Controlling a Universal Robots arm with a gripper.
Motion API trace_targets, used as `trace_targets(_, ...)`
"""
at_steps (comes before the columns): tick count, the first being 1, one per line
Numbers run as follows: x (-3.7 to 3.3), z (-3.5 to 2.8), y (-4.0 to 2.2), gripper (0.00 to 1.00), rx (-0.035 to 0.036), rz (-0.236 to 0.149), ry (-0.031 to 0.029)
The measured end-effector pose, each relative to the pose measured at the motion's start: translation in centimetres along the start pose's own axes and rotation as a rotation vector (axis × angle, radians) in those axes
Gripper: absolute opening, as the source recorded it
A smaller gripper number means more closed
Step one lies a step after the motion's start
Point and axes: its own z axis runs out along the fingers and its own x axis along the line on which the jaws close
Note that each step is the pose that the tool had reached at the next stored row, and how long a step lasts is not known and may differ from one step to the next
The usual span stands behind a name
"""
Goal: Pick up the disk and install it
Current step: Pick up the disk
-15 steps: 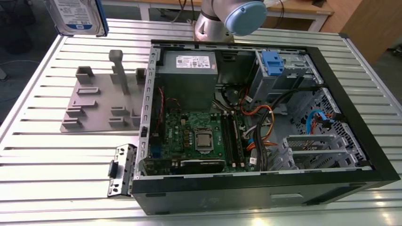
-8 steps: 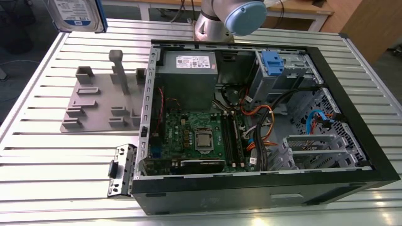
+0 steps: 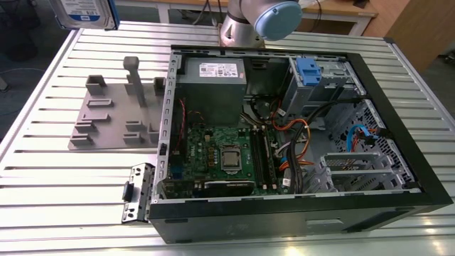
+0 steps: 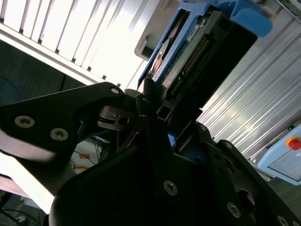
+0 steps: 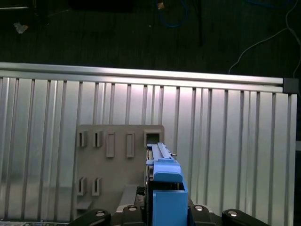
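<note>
The disk [image 3: 85, 13], a silver drive with a blue-and-white label in a blue carrier, hangs high above the table's far corner on the exterior view's left. In the second wrist view my gripper [image 4: 164, 117] is shut on the disk [image 4: 197, 52], with the black fingers [image 4: 146, 101] clamping its lower end. In the first wrist view the disk [image 5: 164, 183] stands edge-on between the gripper's [image 5: 164, 214] black links, above the grey holder plate [image 5: 117, 160]. The open computer case [image 3: 284, 218] lies on the table, and a blue bracket [image 3: 309, 69] sits in its drive cage at the far corner.
The grey holder plate [image 3: 114, 117] with upright pegs lies on the slatted aluminium table [image 3: 57, 181], beside the case on the exterior view's left. A loose metal bracket [image 3: 138, 192] rests by the case's near corner. The arm's base [image 3: 249, 21] stands behind the case.
</note>
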Motion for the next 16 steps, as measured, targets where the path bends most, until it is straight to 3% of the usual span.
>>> trace_targets(6,-0.01,-1.24,0.03,0.36,0.0000,0.000,0.0000)
trace_targets(16,-0.01,-1.28,0.02,0.36,-0.0001,0.000,0.0001)
